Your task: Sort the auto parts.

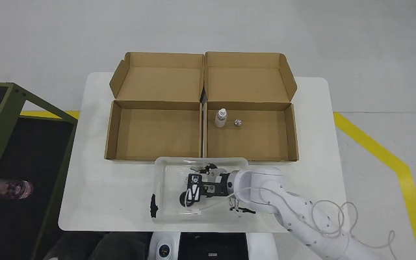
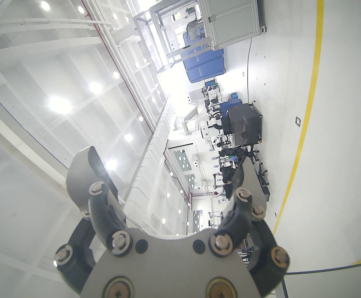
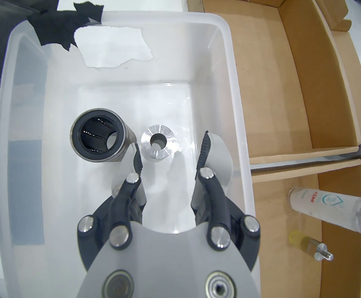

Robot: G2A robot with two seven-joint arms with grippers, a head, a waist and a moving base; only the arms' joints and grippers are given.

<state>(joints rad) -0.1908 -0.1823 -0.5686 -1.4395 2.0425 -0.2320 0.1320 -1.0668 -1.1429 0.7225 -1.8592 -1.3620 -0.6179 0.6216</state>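
White tabletop (image 1: 91, 182) from above, with a left cardboard box (image 1: 153, 133) and a right cardboard box (image 1: 260, 138), both brown and open, side by side at the back, and a clear plastic bin (image 1: 170, 179) near the front edge (scrap of black tape (image 3: 56, 25) and torn white label (image 3: 112, 48) stuck at one end). In the right cardboard box, a small white plastic bottle (image 1: 222, 117) and a tiny metal part (image 1: 238, 121) close together. Right gripper (image 3: 170, 148) down inside the bin, jaws fairly wide apart and holding nothing, tips roughly bracketing a short silver aluminium hub with a centre hole (image 3: 156, 142), apparently not yet touching it. Just beside the hub, a larger steel cylindrical bearing with a dark bore (image 3: 97, 138), standing on its end. Left gripper (image 2: 166, 162) well away from the work, aimed toward the hall ceiling, jaws wide apart and empty. Step in hand, by the look of it: picking the hub out of the bin, with two parts sorted and two left. Next move, probably: settling the jaws squarely around the hub without nudging the bearing, closing firmly on the smooth metal, lifting clear of the bin wall, then carrying across to a box; which box, impossible to say from here.
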